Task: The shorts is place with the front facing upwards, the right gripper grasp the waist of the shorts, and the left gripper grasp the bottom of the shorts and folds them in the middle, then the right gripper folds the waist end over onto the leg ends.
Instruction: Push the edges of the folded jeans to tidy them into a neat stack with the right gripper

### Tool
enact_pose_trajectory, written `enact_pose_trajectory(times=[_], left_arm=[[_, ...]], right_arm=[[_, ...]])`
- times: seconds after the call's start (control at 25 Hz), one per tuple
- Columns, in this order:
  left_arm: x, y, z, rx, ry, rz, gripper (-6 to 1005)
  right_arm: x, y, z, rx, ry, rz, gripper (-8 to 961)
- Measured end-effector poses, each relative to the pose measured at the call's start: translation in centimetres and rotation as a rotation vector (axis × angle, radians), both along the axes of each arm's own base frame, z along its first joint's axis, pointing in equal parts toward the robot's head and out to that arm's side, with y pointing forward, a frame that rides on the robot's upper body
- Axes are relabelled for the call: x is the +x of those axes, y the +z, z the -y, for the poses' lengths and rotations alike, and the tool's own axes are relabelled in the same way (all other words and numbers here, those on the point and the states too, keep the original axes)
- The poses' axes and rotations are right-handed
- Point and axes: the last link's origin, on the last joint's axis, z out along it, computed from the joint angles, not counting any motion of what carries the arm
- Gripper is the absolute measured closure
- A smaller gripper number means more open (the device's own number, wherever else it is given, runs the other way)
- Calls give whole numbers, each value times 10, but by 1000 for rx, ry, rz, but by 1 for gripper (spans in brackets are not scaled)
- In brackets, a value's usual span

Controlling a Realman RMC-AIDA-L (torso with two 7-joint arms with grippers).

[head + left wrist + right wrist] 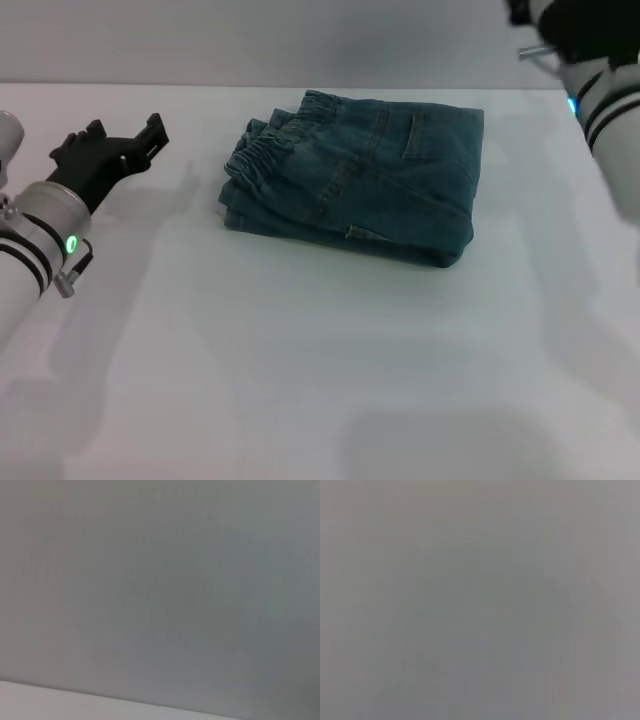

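Observation:
The shorts [370, 180] lie folded into a compact blue-green denim packet at the middle back of the white table [300, 360]. The waist end is the top layer, its ruffled elastic band [268, 145] along the packet's left side and a pocket [415, 135] facing up. I cannot make out the leg ends beneath it. My left gripper [125, 135], on the arm with the green light, hovers open and holding nothing, well left of the shorts. Only the lower part of my right gripper [520, 12] shows, at the top right corner, above and right of the shorts.
My right arm's silver wrist with its cyan light [600, 95] runs down the right edge. A grey wall [200, 40] stands behind the table. Both wrist views show only plain grey, with a pale strip of table [75, 705] in the left one.

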Motion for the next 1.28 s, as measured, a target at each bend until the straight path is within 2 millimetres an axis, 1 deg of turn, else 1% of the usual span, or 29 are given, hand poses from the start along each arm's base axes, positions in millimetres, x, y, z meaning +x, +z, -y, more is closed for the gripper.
enact_pose_trajectory(times=[0.04,0.12,0.2,0.24,0.28,0.32,0.36,0.44,0.52,0.6,0.64,0.8,1.0,1.2,1.28], left_arm=[[1,-3,0,-9,-5,-6,197],[2,-6,0,-8,-21,-12,197],[3,-6,1,9,-46,-13,197],[4,-6,1,17,-56,-13,197],[5,-5,3,40,-78,-8,197],[5,-5,3,40,-78,-8,197],[5,-4,3,51,-88,-6,197],[5,-3,3,57,-95,-7,197],[5,-4,3,58,-101,-13,197],[6,-4,1,58,-104,-17,197],[6,-4,0,57,-106,-20,197],[5,-7,-4,44,-105,-34,197],[7,-12,-7,26,-109,-39,197],[8,-14,-8,17,-105,-41,197],[8,-14,-8,13,-102,-41,197]], right_arm=[[-3,0,5,52,26,29,421],[-6,-8,26,161,152,87,422],[-3,-20,46,174,319,72,423],[1,-27,55,133,400,2,424],[11,-38,66,24,478,-144,424],[11,-38,66,24,478,-144,425],[17,-44,70,-55,496,-247,425],[31,-56,80,-200,489,-414,446],[42,-66,92,-306,455,-534,466],[53,-75,103,-364,398,-608,487],[63,-81,110,-389,345,-624,498],[73,-89,117,-421,282,-615,539],[85,-101,117,-498,180,-607,784],[85,-111,116,-566,154,-556,927],[86,-115,117,-584,147,-537,927]])
